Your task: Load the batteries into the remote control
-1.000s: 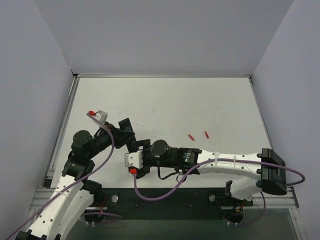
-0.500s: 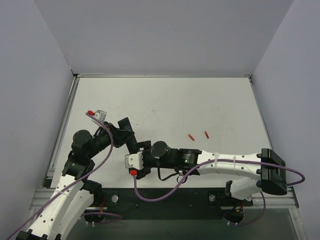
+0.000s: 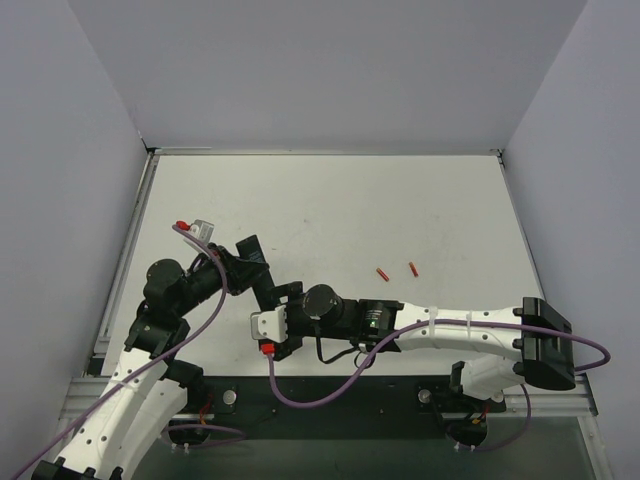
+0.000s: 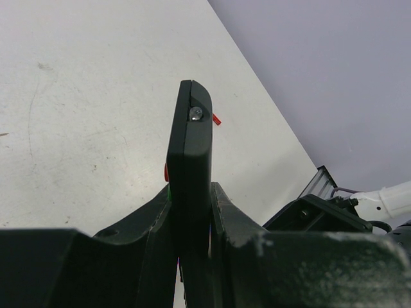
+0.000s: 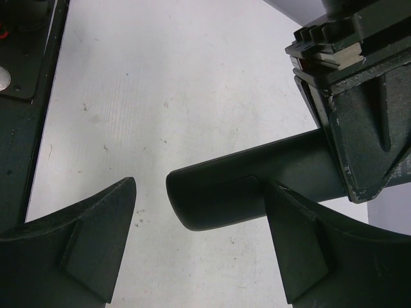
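The black remote control (image 4: pixel 191 154) is held edge-on in my left gripper (image 4: pixel 191 212), which is shut on it, with its free end pointing away. In the right wrist view the remote's rounded end (image 5: pixel 250 186) lies between my right gripper's (image 5: pixel 199 237) open fingers, against the right finger (image 5: pixel 302 244) and apart from the left finger (image 5: pixel 96 237). From above, both grippers meet at the near left (image 3: pixel 278 305). Two red batteries (image 3: pixel 383 272) (image 3: pixel 413 268) lie on the table right of the grippers. One battery shows past the remote (image 4: pixel 217 119).
The white table (image 3: pixel 350 210) is bounded by grey walls on three sides. A black base rail (image 5: pixel 19 58) runs along the near edge beside my right gripper. The left gripper's body (image 5: pixel 359 128) fills the right wrist view's upper right.
The right gripper has shifted very slightly toward the near edge. The left gripper and the batteries have not moved.
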Tool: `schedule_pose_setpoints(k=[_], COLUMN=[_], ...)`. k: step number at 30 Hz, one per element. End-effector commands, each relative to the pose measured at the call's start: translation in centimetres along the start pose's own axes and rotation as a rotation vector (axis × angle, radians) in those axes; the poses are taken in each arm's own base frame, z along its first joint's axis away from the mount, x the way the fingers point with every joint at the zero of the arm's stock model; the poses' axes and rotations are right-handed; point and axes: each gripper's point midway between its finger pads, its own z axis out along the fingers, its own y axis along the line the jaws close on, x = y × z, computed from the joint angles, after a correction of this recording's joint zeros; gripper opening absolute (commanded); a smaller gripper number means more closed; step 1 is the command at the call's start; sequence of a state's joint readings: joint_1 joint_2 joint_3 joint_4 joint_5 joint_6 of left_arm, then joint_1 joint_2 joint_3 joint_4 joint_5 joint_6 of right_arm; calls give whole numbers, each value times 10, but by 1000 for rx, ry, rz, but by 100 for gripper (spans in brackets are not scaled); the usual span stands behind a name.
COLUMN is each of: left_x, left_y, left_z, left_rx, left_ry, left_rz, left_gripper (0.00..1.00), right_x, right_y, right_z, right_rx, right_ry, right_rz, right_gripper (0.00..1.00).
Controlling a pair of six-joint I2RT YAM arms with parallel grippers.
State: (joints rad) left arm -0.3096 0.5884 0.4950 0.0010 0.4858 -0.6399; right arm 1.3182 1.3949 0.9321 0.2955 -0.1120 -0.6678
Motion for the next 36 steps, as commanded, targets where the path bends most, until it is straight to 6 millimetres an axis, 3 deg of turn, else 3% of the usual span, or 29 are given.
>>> schedule_pose_setpoints(k=[1,17,27,36], left_x=[-16,-19,-23,-21], left_y=[-23,-24,-30,-41], left_z=[-2,-3,-3,-4], left_rx=[76,70,90,152], left_ry=[-23,-32,-41,-9], left_rz=[21,11,-6,22], left_gripper=[0,0,0,0], right_x=[-23,-13,-3,-2], right_y=[-16,-3,7,13], right_z=[-12,-5,0,6], right_rx=[56,4,-43,-90], right_ry=[-75,-36,1,13], right_rz=[-5,-4,-5,0], right_gripper=[75,74,71,73])
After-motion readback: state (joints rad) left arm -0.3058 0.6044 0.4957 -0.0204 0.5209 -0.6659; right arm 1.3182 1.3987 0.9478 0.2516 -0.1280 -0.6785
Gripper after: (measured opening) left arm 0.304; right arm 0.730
